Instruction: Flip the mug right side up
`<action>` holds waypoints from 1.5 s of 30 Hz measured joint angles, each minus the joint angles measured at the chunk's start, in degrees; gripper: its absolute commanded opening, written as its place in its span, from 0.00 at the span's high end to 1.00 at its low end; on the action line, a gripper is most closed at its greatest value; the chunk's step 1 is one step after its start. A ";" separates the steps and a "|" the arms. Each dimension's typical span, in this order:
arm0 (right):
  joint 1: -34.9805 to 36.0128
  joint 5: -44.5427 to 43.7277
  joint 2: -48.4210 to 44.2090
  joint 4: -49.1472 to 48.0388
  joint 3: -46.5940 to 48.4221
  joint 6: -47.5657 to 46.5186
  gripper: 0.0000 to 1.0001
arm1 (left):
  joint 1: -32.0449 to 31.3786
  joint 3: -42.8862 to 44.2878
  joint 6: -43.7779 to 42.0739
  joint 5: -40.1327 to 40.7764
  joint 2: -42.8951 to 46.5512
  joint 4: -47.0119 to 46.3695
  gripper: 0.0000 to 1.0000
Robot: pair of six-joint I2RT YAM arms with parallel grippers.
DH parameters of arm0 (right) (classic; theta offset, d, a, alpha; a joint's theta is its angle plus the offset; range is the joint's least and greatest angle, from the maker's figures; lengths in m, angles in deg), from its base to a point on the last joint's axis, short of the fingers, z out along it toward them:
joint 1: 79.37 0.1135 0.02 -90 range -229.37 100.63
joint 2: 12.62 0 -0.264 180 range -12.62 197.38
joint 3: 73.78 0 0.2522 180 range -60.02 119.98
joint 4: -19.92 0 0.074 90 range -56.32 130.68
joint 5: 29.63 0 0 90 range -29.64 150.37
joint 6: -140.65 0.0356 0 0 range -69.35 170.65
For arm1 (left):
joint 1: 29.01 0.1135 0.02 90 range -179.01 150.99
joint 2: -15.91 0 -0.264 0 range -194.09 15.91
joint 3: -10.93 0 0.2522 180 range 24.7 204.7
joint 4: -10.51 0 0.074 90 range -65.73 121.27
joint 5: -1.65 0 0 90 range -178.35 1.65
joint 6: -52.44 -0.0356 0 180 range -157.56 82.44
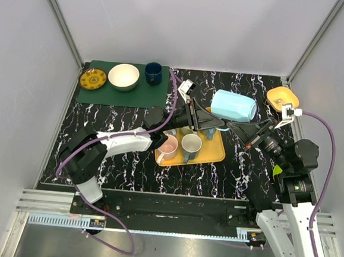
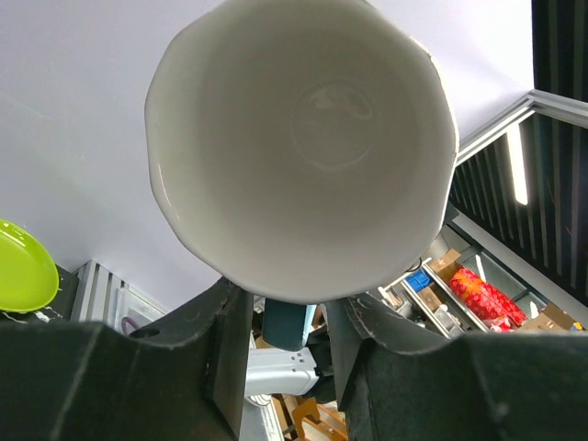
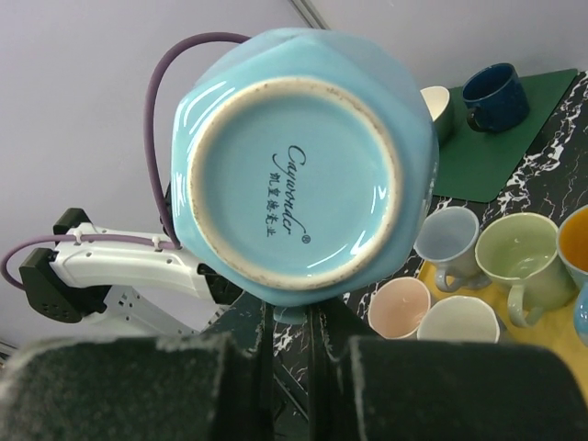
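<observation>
The light blue mug (image 1: 233,106) hangs on its side above the table, between my two grippers. In the right wrist view its stamped base (image 3: 299,165) faces me. My right gripper (image 3: 289,317) is shut on the mug's handle (image 3: 290,315) just under that base. In the left wrist view I look into the mug's white inside (image 2: 303,138). My left gripper (image 2: 287,308) straddles the dark handle (image 2: 289,326) with a narrow gap showing on each side. From above, the left gripper (image 1: 219,125) and right gripper (image 1: 246,131) meet under the mug.
A yellow tray (image 1: 215,153) below the mug holds several upright mugs, among them a pink one (image 1: 169,145) and a pale one (image 1: 191,144). On a green mat (image 1: 103,93) at back left stand a yellow plate (image 1: 93,79), white bowl (image 1: 123,76) and dark blue mug (image 1: 153,73). An orange bowl (image 1: 281,98) sits back right.
</observation>
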 measured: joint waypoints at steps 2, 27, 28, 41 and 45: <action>0.00 0.04 -0.13 -0.57 -0.39 0.09 1.00 | 0.07 0.39 0.68 -0.39 -0.31 -0.02 0.62; 0.42 2.34 -0.31 4.46 0.66 -0.13 0.32 | -0.39 0.20 -4.02 -1.88 1.62 1.77 1.00; 0.96 3.50 -0.48 6.84 0.83 -1.31 0.28 | -0.66 -0.68 -5.42 -1.14 3.32 4.22 1.00; 1.92 -13.40 -4.83 33.44 15.26 -10.27 0.15 | -3.10 -4.85 -36.89 17.42 29.20 44.54 1.00; 1.95 -27.78 -7.76 39.65 21.55 -12.33 0.15 | -8.98 -1.62 -47.71 29.64 30.82 60.74 1.00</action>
